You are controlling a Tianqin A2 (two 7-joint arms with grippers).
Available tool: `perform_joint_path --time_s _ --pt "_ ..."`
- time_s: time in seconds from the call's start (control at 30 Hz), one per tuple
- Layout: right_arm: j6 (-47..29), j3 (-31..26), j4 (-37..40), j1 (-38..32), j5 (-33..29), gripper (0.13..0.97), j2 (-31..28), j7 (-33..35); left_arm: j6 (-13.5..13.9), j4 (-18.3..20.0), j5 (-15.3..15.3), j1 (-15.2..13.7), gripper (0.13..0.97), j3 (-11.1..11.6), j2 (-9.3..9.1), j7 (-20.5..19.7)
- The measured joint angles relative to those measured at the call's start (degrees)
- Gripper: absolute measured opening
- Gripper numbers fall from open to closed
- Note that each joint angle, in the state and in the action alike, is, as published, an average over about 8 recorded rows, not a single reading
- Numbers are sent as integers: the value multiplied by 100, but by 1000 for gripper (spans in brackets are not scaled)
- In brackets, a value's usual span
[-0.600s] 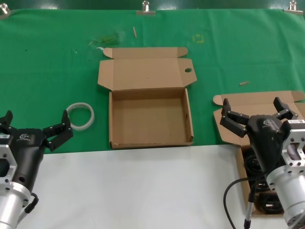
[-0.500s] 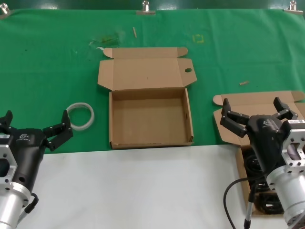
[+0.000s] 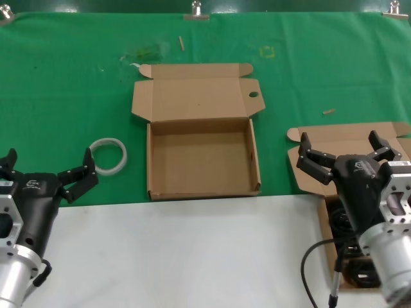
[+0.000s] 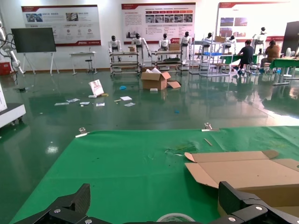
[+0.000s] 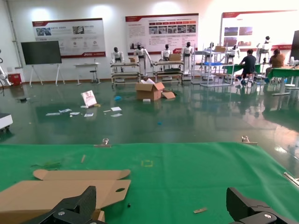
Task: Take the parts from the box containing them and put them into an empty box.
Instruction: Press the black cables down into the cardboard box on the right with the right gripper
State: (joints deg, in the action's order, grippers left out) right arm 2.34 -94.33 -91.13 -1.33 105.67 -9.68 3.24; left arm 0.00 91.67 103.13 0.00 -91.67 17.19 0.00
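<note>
two brown corrugated cardboard mailer boxes with hinged lids: one empty box (image 3: 202,160) between the grippers, one box (image 3: 350,151) beneath the right gripper (image 3: 343,153). black coiled power cables (image 3: 350,247) in the latter; number cannot be told. one white plastic ring (image 3: 108,156) just beyond the left gripper (image 3: 46,170). two black grippers, each with fingers spread apart.

The left hand (image 3: 46,168) sits at the lower left of the head view, its black fingers spread wide and holding nothing, the silver wrist running off the bottom edge. The right hand (image 3: 345,150) sits at the lower right, fingers likewise spread wide and empty, wrist angled down toward the corner
</note>
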Motion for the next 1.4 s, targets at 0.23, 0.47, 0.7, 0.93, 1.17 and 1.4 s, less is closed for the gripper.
perform_joint_path --time_s 0.23,0.47,0.7,0.93,1.17,1.4 --pt "902 -805 -54 -205 991 966 24 809 0 0 0 0 966 0 0 0" --pt "2035 -1175 -284 -273 2229 966 38 2594 0 0 0 0 966 0 0 0" --pt "3372 -818 -761 56 2776 966 39 4429 0 0 0 0 966 0 0 0" --pt "4538 -441 -1258 309 3467 966 39 6297 0 0 -1 0 966 0 0 0" --pt "5387 -362 -1394 122 4359 966 39 8135 0 0 -2 0 966 0 0 -1" --pt "5965 -343 -1135 -232 5014 966 40 9964 0 0 -1 0 966 0 0 -3"
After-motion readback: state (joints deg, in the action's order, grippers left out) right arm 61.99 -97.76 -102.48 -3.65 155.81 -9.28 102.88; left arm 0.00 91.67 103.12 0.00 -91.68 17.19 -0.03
